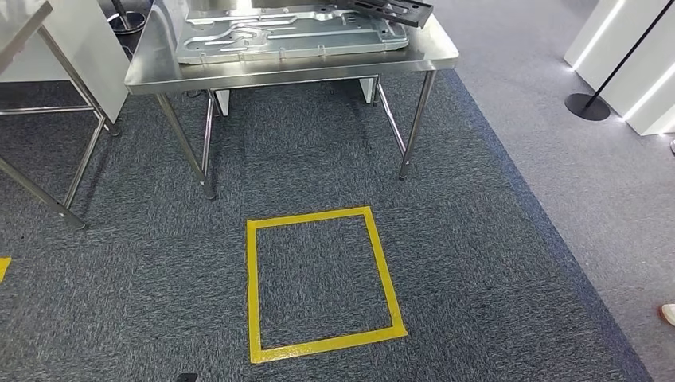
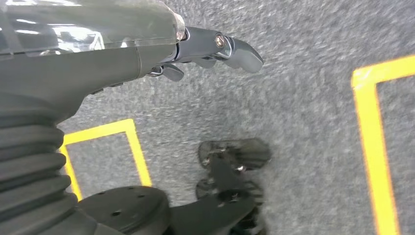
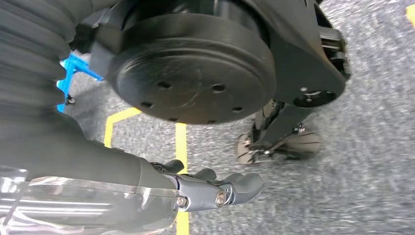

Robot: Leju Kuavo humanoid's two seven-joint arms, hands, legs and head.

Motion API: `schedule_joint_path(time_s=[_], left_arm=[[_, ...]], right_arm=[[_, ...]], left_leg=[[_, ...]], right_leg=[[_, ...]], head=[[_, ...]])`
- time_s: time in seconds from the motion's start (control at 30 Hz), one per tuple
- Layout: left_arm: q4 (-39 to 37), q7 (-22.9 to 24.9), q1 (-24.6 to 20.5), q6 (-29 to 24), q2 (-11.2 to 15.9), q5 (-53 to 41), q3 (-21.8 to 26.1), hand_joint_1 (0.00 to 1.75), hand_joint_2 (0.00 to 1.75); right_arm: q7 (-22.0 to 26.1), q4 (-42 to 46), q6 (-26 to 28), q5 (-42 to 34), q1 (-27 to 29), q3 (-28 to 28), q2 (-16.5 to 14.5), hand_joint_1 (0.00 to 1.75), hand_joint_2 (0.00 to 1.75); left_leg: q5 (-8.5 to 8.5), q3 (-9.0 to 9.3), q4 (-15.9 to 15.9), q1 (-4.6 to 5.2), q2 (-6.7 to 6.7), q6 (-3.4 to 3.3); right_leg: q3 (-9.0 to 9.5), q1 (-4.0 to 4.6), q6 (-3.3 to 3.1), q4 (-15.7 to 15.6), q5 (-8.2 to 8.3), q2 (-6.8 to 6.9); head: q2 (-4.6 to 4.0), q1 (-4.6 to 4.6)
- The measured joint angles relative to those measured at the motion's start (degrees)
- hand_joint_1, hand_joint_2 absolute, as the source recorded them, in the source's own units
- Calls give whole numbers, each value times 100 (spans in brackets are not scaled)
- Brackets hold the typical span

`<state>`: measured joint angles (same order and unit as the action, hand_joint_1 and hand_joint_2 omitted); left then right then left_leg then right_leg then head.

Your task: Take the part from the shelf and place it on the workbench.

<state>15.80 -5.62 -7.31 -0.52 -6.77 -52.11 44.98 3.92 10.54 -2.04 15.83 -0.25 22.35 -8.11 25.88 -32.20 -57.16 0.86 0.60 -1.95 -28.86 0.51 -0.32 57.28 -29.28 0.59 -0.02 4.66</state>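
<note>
The left hand (image 2: 215,51) hangs above the grey carpet (image 2: 303,112), holding nothing; its fingers (image 2: 242,51) look loosely extended, though the wrist view does not let the inspector tell whether they are spread or curled. The right hand (image 3: 220,188) likewise hangs over carpet beside yellow tape lines (image 3: 181,147), empty, its finger posture equally unclear.

In the head view, a yellow taped square (image 1: 318,282) lies on the carpet at centre. At 12 o'clock stands a steel tabletop (image 1: 294,70) on thin legs. A flat pressed-metal part (image 1: 278,33) rests on it, and a dark perforated piece (image 1: 398,9) lies at its 2 o'clock corner. A second steel frame (image 1: 48,127) stands at 10 o'clock. A black post base (image 1: 587,106) sits at 2 o'clock.
</note>
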Motion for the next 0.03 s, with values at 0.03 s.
schedule_joint_path(time_s=[0.03], left_arm=[[22, 9, 4, 0, 7, 73, -62, 0, 0]], right_arm=[[-6, 0, 1, -22, 19, -30, 14, 0, 0]], left_leg=[[-4, -7, -5, 9, 7, 12]], right_leg=[[25, 11, -14, -78, 0, 9]], head=[[0, 0]])
